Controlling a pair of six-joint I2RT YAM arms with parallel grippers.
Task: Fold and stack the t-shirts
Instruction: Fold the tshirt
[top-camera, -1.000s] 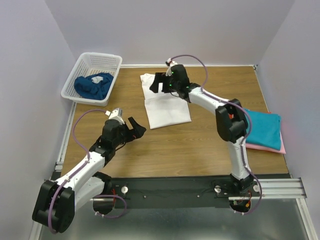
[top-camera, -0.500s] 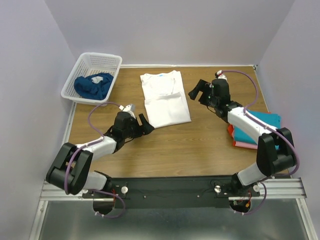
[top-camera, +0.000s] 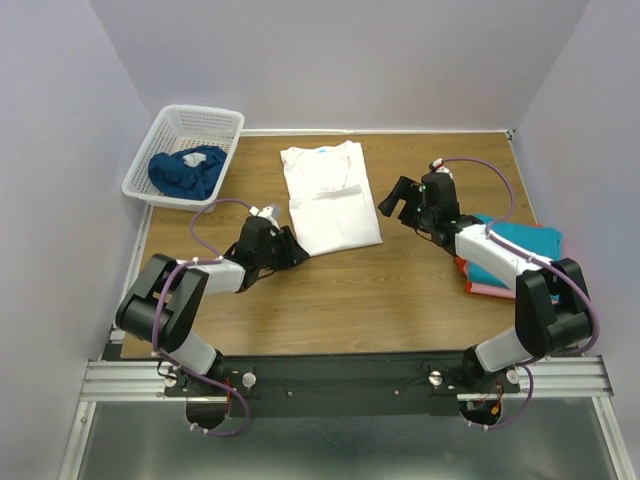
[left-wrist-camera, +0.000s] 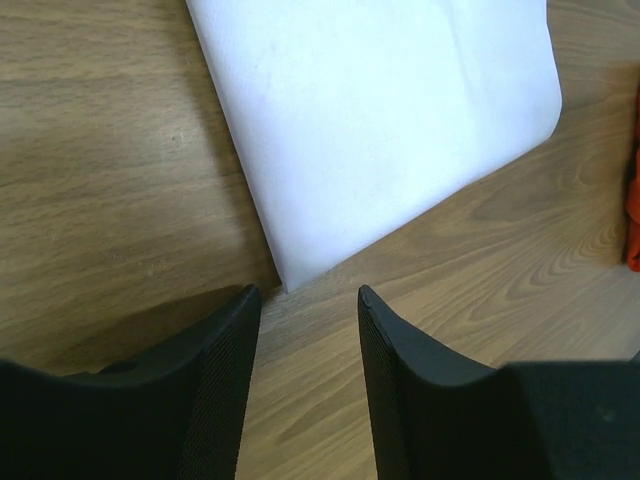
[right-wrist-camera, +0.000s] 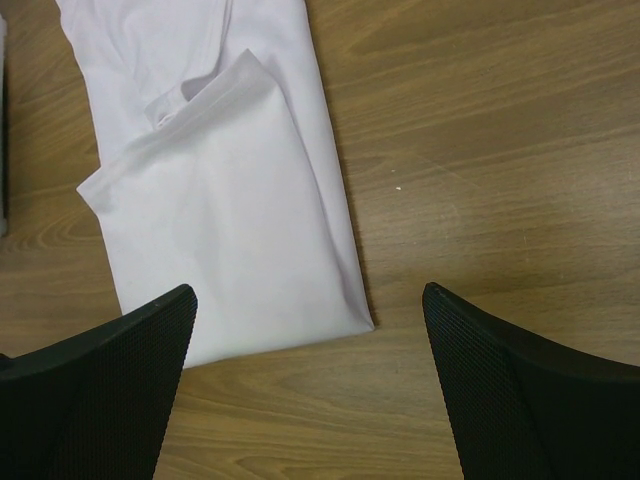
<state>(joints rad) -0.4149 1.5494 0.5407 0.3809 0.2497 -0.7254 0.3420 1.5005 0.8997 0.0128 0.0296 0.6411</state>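
A white t-shirt lies flat in a long folded strip at the middle back of the table. My left gripper sits low at its near left corner, jaws partly narrowed and open, only bare wood between them. In the left wrist view that gripper has the white t-shirt corner just ahead of its gap. My right gripper hovers wide open beside the shirt's right edge. The right wrist view shows the gripper above the white t-shirt near its right corner.
A teal t-shirt tops a folded stack at the right, with pink and red-orange edges showing under it. A white lattice basket at the back left holds a crumpled dark blue t-shirt.
My left gripper slid forward to the shirt's near left corner and its jaws narrowed. My right arm left the shirt's top and swung out to its right side.
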